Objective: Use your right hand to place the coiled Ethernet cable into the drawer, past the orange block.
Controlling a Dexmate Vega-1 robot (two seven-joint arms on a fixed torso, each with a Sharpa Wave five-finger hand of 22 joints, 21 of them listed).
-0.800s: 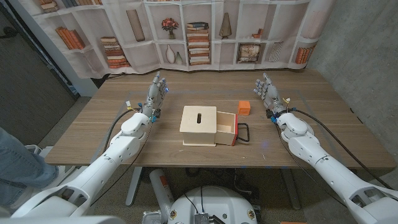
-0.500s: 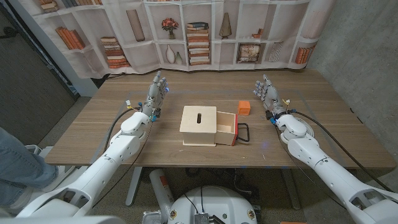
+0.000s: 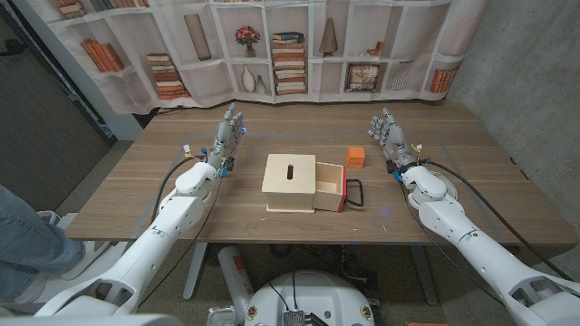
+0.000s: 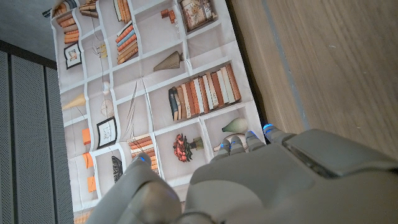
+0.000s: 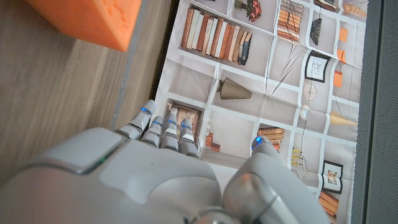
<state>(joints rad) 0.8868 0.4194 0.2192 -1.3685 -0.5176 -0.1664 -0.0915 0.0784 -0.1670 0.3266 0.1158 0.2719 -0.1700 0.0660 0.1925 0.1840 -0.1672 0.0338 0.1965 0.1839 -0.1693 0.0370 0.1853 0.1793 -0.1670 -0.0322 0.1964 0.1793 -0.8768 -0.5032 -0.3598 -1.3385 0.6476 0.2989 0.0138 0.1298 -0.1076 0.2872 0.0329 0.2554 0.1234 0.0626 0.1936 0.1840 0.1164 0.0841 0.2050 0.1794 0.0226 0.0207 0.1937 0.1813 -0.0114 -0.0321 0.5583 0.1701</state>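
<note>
Both robot hands, left robot hand (image 3: 227,136) and right robot hand (image 3: 388,135), hover empty, fingers apart, over wooden table (image 3: 163,195) before bookshelf-print curtain (image 3: 299,45).

White glossy arms, grey hands (image 3: 227,138) — blue-lit fingers (image 5: 163,128), black cables

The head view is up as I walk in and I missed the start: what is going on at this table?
Nothing is being handled yet. The left robot hand and the right robot hand stand open on either side of the table, holding nothing. Between them sits a wooden drawer box with its drawer pulled partly out toward the right. A black handle sticks out from the drawer's front, and an orange block sits just beyond it.
</note>
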